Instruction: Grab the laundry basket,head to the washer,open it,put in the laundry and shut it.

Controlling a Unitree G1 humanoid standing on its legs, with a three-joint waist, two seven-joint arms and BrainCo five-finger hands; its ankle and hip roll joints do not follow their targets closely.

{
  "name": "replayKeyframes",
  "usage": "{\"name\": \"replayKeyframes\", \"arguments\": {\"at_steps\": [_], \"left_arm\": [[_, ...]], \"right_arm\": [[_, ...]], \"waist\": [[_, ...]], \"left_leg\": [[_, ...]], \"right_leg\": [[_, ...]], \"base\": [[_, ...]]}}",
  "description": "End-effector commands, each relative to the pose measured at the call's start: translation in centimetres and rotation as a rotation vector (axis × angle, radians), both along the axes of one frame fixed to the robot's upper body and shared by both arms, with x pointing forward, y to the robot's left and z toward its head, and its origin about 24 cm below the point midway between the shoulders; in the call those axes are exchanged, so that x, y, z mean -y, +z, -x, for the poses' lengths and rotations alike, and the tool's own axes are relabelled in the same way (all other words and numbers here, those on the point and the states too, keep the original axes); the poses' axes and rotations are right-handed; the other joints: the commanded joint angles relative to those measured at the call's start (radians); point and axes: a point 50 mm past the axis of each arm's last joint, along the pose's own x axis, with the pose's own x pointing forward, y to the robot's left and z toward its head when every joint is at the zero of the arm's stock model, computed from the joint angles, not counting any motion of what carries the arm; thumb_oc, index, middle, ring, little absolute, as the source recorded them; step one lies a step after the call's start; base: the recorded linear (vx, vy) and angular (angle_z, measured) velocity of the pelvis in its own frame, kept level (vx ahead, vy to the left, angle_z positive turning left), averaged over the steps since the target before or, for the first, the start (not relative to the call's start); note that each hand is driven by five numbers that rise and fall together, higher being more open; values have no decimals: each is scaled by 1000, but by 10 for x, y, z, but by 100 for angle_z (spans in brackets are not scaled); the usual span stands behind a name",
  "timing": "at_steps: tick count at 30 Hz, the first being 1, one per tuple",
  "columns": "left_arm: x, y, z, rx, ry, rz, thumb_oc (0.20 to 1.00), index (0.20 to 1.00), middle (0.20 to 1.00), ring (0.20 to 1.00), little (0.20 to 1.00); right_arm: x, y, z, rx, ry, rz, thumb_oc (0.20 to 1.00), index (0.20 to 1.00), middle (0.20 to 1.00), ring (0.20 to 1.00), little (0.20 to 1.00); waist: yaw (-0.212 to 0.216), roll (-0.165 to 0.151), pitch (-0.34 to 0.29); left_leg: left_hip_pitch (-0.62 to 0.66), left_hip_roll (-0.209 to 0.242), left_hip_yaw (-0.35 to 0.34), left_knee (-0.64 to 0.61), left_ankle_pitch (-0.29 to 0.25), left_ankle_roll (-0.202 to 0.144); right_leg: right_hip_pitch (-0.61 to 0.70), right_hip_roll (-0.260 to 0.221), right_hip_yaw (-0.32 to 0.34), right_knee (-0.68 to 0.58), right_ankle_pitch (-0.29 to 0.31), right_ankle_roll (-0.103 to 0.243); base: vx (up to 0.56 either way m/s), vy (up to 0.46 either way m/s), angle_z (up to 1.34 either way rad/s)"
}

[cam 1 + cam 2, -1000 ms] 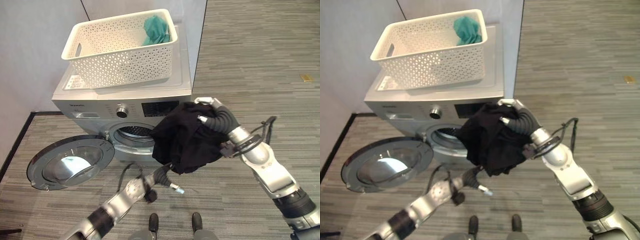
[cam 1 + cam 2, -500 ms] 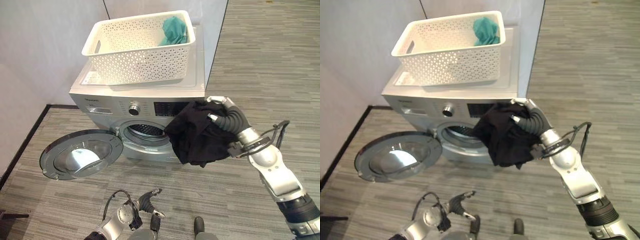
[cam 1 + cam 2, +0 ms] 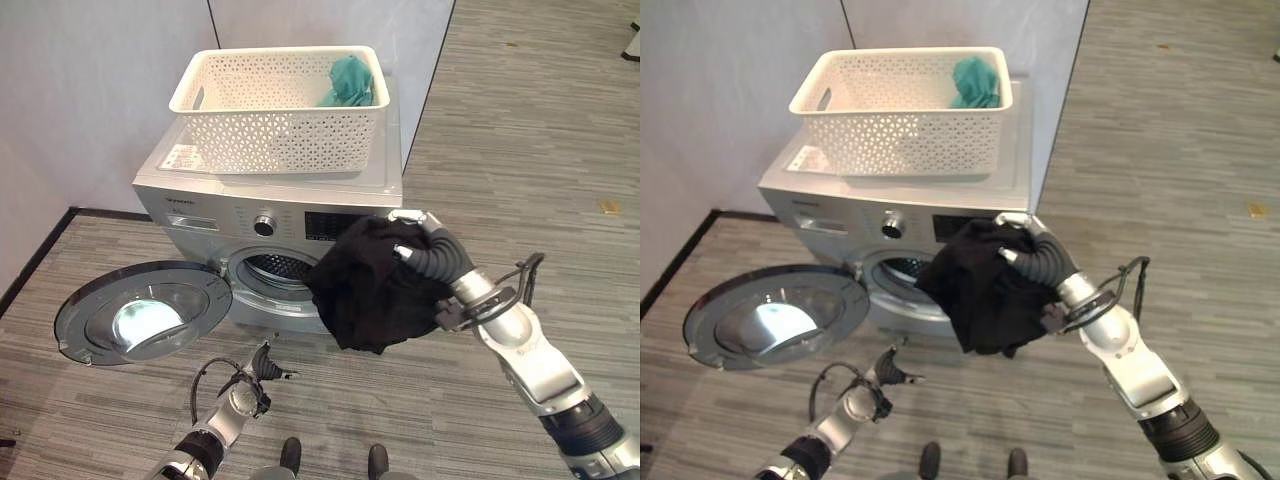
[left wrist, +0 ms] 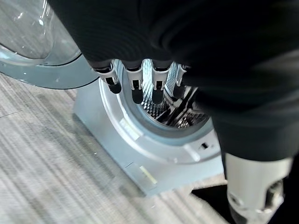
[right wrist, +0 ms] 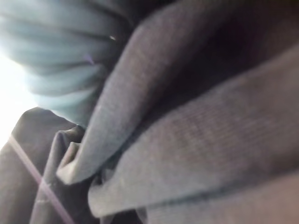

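Status of task: laundry basket set on top of washer; washer door swung fully open toward 9 o'clock; drum opening exposed. Remaining, by judgement: loading of black garment; transfer of teal garment, lying in the basket's far corner at 1 o'clock; closing of door.

Right hand: fingers curled into the black garment, grasping it at its upper edge; bulk of cloth hanging below and toward 9 o'clock of the hand, draped over the washer front just beside the drum opening at 3 o'clock, not yet inside the drum; folds of dark cloth pressed close against the hand in the right wrist view.

Left hand: held well above the floor at 6 o'clock of the drum opening, well apart from the garment; fingers relaxed, grasping nothing.
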Motion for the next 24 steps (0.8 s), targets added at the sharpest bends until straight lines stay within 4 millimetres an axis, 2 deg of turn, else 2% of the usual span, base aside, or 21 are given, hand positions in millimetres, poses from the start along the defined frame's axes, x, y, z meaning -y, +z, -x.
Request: {"name": "replayKeyframes", "arguments": {"at_steps": [1, 4, 5, 6, 7, 9, 11, 17, 18, 19, 24], "left_arm": [[20, 29, -32, 133, -15, 80, 1000, 1000, 1000, 1000, 1000], [28, 59, -47, 253, -51, 134, 1000, 1000, 1000, 1000, 1000], [28, 87, -57, 367, -81, 152, 1000, 1000, 1000, 1000, 1000], [28, 99, -60, 410, -93, 164, 1000, 1000, 1000, 1000, 1000], [27, 99, -59, 409, -92, 163, 1000, 1000, 1000, 1000, 1000], [29, 121, -61, 482, -123, 233, 1000, 1000, 1000, 1000, 1000], [30, 125, -61, 495, -131, 243, 1000, 1000, 1000, 1000, 1000], [48, 135, -53, 472, -214, 405, 1000, 1000, 1000, 1000, 1000], [58, 137, -48, 442, -274, 466, 1000, 1000, 1000, 1000, 1000], [61, 139, -46, 436, -292, 484, 1000, 1000, 1000, 1000, 1000], [72, 129, -30, 340, -430, 470, 1000, 1000, 1000, 1000, 1000]], "right_arm": [[-10, 46, 8, 207, 105, -109, 200, 200, 200, 200, 200], [-10, 47, 6, 209, 98, -122, 200, 200, 200, 200, 200], [-8, 48, 5, 214, 84, -125, 200, 200, 200, 200, 200], [-8, 49, 3, 212, 78, -128, 200, 200, 200, 200, 200], [-8, 48, 3, 211, 79, -128, 200, 200, 200, 200, 200], [-8, 48, 1, 208, 67, -136, 200, 200, 200, 200, 200], [-9, 47, 0, 205, 68, -138, 200, 200, 200, 200, 200], [-10, 45, -1, 191, 72, -137, 200, 200, 200, 200, 200], [-9, 44, -3, 180, 64, -138, 200, 200, 200, 200, 200], [-9, 44, -4, 179, 62, -141, 200, 200, 200, 200, 200], [-8, 46, -6, 173, 59, -134, 200, 200, 200, 200, 200]], "waist": [[12, -33, -30], [11, -33, -27], [12, -32, -25], [12, -32, -23], [12, -32, -25], [13, -31, -24], [13, -31, -25], [12, -26, -35], [11, -21, -37], [12, -20, -38], [17, -7, -45]], "left_leg": [[-7, -9, 18, 3, -81, 18], [-8, -9, 16, 3, -80, 18], [-10, -9, 15, 3, -80, 18], [-15, -10, 16, 3, -71, 18], [-11, -9, 16, 3, -80, 17], [-15, -10, 18, 3, -73, 18], [-15, -11, 18, 3, -73, 18], [-11, -12, 15, 3, -74, 21], [-11, -13, 14, 3, -73, 22], [-11, -13, 14, 3, -74, 22], [-6, -16, 15, 3, -79, 25]], "right_leg": [[-8, 14, 14, 25, -80, -27], [-6, 15, 12, 23, -79, -27], [-6, 15, 11, 20, -78, -26], [-12, 14, 11, 21, -70, -26], [-7, 15, 11, 19, -76, -26], [-12, 14, 14, 19, -68, -27], [-11, 14, 14, 19, -68, -27], [-2, 12, 9, 18, -69, -28], [-2, 11, 7, 18, -69, -28], [-2, 11, 6, 18, -68, -28], [1, 8, 5, 16, -67, -26]], "base": [[0, 0, 0], [0, 0, 0], [-35, 7, 0], [0, 0, 0], [0, 0, 0], [0, 0, 0], [0, 0, 0], [0, 0, 0], [0, 0, 0], [0, 0, 0], [0, 0, 0]]}}
